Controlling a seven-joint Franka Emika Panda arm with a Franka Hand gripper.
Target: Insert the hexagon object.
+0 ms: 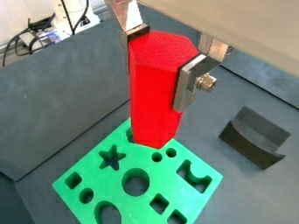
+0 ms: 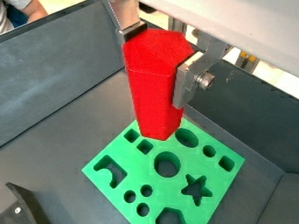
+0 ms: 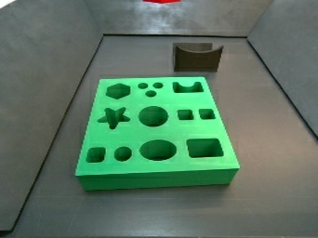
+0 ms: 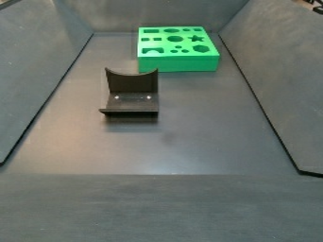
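Gripper [image 1: 163, 61] clamped on red hexagon peg [image 1: 155, 87], high above green board [image 3: 155, 130]. Only peg's tip [image 3: 162, 2] visible in a side view, cropped. Dark grey block [image 4: 128, 93] well apart.

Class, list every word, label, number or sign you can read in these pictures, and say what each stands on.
None: no readable text in any view.
The red peg, held in the gripper, is plain.
The green board has only cut-out shapes.
The dark grey block is unmarked.
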